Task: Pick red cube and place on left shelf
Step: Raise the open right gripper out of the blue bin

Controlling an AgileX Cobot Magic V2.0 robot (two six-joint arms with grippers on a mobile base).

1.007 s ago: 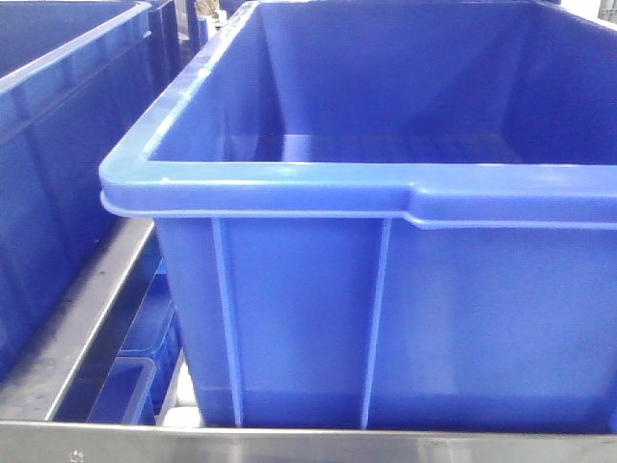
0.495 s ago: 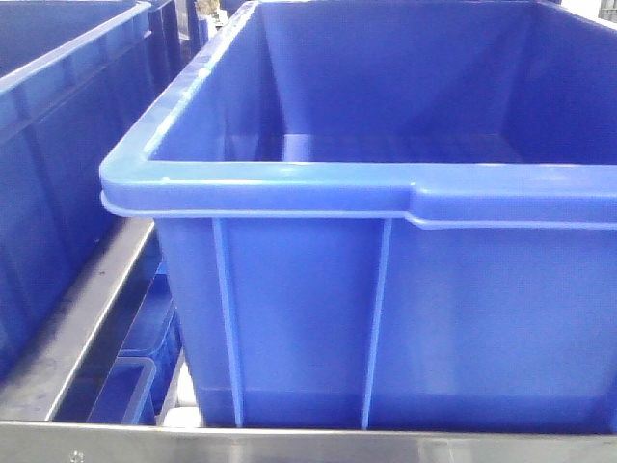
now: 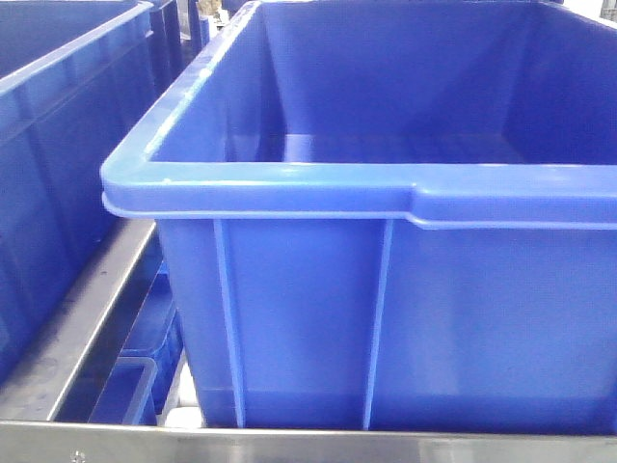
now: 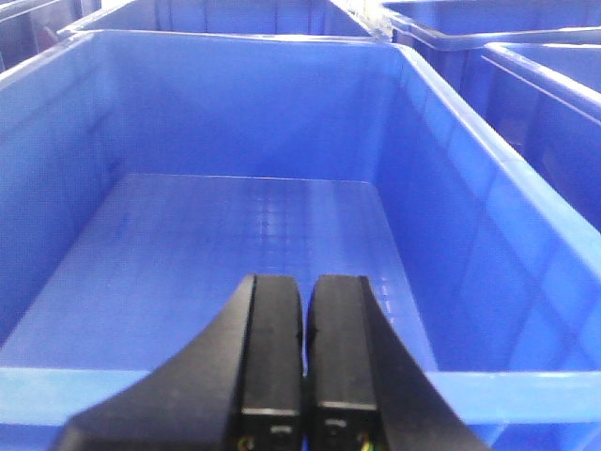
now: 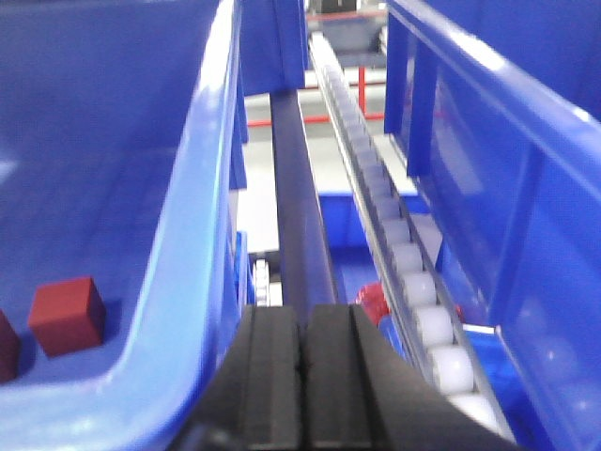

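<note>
The red cube [image 5: 66,315] lies on the floor of a blue crate [image 5: 183,235], in its near right corner, left of my right gripper [image 5: 302,310]. That gripper is shut and empty, hovering just outside the crate's right rim over the gap between crates. My left gripper [image 4: 306,279] is also shut with nothing in it, above the near rim of a blue crate [image 4: 451,150] whose floor is bare. The left shelf shows as steel rails [image 3: 87,309] under the crates in the front view. Neither gripper shows in the front view.
A second dark red block [image 5: 4,346] peeks in at the left edge beside the cube. A white roller track [image 5: 413,272] and a dark rail [image 5: 300,216] run between crates. Something red [image 5: 374,303] lies lower, under the rollers. More blue crates [image 3: 58,145] stand alongside.
</note>
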